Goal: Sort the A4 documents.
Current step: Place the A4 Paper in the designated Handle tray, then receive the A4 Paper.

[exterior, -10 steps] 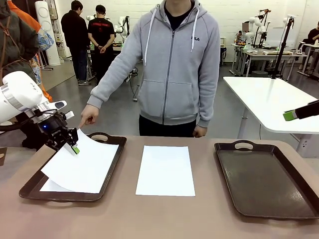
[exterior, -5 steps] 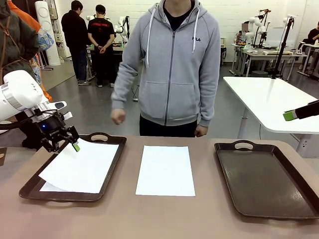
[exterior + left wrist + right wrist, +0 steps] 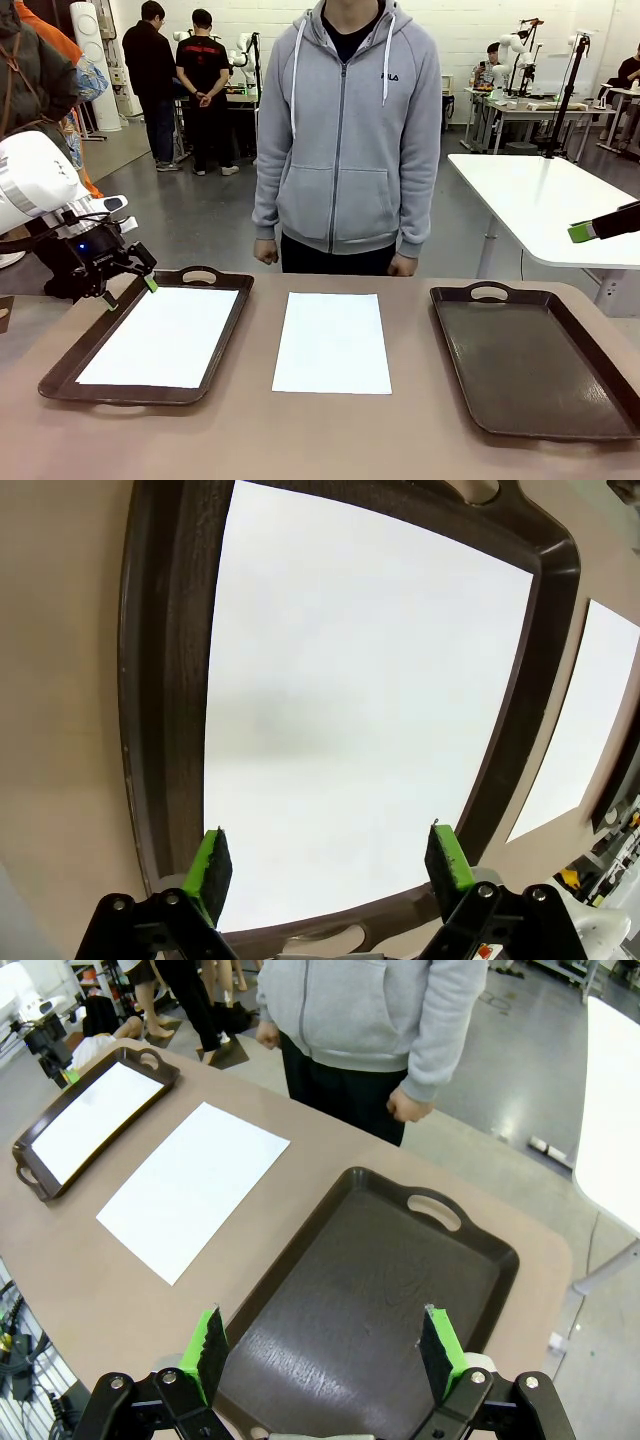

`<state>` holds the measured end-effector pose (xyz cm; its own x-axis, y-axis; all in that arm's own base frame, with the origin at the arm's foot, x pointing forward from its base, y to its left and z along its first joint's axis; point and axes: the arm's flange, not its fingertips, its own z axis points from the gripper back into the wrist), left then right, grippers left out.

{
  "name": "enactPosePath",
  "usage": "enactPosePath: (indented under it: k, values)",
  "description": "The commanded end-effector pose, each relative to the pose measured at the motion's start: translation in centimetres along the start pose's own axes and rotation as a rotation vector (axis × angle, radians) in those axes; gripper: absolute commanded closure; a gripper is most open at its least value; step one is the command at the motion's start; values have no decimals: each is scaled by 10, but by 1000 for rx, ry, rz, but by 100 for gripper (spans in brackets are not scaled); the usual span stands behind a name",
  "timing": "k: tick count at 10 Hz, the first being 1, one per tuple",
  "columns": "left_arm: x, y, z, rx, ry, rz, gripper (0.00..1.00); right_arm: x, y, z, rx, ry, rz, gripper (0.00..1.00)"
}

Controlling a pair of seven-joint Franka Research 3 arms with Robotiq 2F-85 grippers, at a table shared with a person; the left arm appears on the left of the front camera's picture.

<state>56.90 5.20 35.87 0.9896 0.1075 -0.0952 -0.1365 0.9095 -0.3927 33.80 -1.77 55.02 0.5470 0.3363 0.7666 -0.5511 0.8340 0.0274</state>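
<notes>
Along the table (image 3: pixel 250 440), left to right: left tray (image 3: pixel 60 376), middle sheet (image 3: pixel 332 342), right tray (image 3: pixel 530 360); inside left tray, lying flat, tray sheet (image 3: pixel 165 335); middle sheet straight on the tabletop, apart from both trays; behind the far edge, opposite middle sheet, a person (image 3: pixel 345 150); over left tray's far left corner, left gripper (image 3: pixel 130 290); above right tray, right gripper (image 3: pixel 322 1315).
</notes>
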Motion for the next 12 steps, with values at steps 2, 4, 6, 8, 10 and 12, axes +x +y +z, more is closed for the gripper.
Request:
enactPosePath:
  k: [2,4,6,8,10,12]
  values:
    - [-9,-1,0,-88,-23,57,0,0,0,-2,8,-1,-1,0]
    - [-3,0,-1,-26,-4,17,0,0,0,-2,8,-1,-1,0]
    - [-3,0,-1,-26,-4,17,0,0,0,-2,8,-1,-1,0]
    - [-3,0,-1,-26,-4,17,0,0,0,-2,8,-1,-1,0]
    - [-3,0,-1,-26,-4,17,0,0,0,-2,8,-1,-1,0]
    - [-3,0,-1,-26,-4,17,0,0,0,-2,8,-1,-1,0]
